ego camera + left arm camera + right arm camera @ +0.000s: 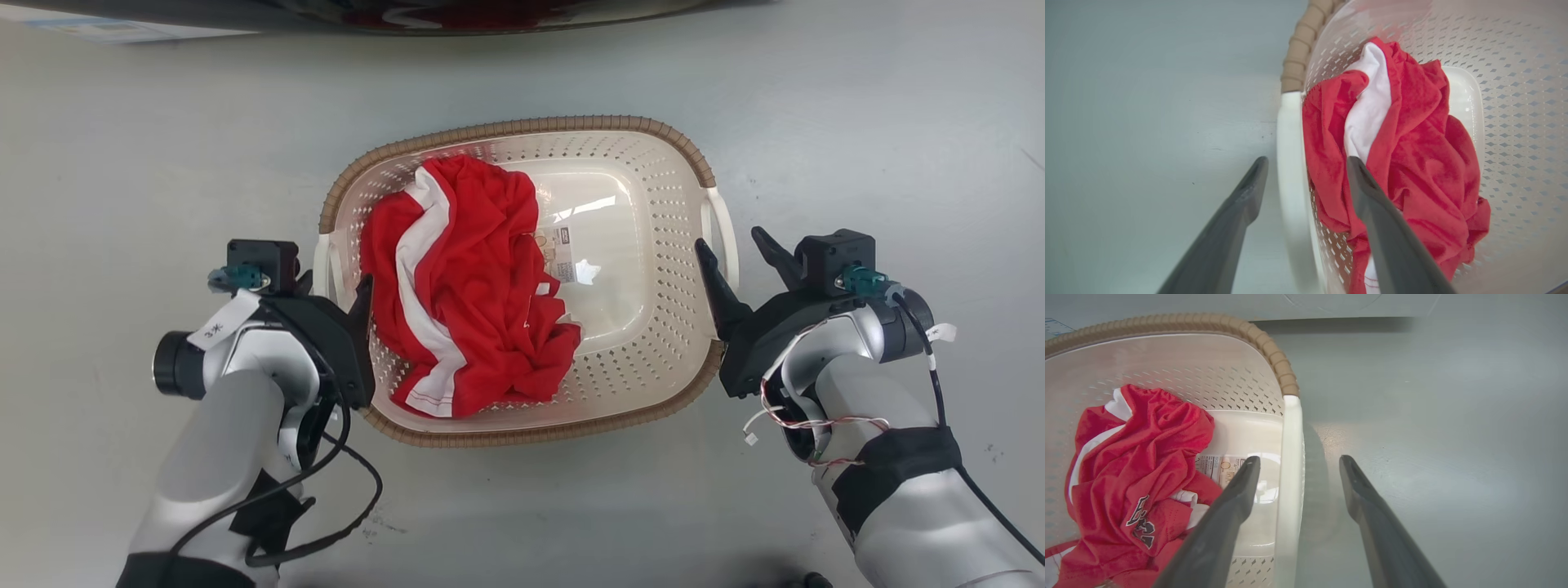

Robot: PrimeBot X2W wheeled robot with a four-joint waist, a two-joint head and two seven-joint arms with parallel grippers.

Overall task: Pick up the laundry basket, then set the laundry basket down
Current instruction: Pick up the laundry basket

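Laundry basket [522, 126], handles [722, 211] straddled by spread left pincer [336, 284], spread right pincer [727, 238]

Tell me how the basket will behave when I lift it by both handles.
Probably stiff: the basket looks like moulded plastic. Likely light, with one crumpled shirt inside. The shirt lies toward the left tool, so it may dip slightly that side.

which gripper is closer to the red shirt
Left. The left gripper straddles the laundry basket at its left handle, inner finger beside the red shirt; the right gripper straddles the right handle, bare basket bottom between.
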